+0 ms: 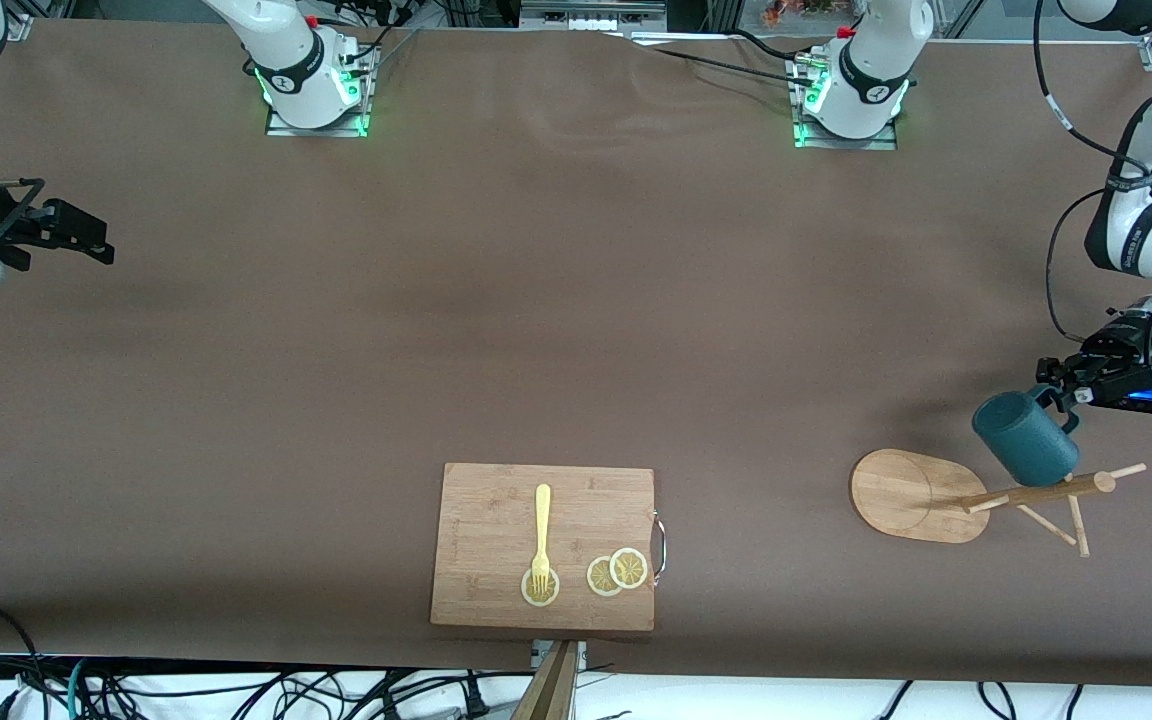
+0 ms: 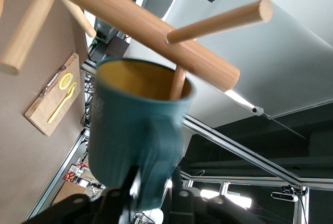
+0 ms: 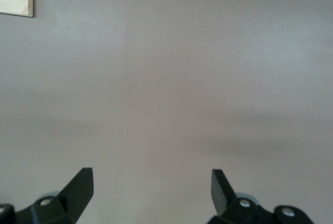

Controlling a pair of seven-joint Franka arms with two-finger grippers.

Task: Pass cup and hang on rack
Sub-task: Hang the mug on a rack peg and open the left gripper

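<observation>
Front view — left tool (image 1: 1064, 392) pinches the cup (image 1: 1024, 436) handle, cup on a rack (image 1: 936, 495) peg. Right tool (image 3: 151, 187) spread, waiting over bare brown worktop (image 1: 536, 300).

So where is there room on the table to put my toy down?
The big bare stretch of table between the arms' bases and the cutting board is free. So is the strip between the board and the rack. It is crowded at the rack, where the left gripper is at the cup.
</observation>
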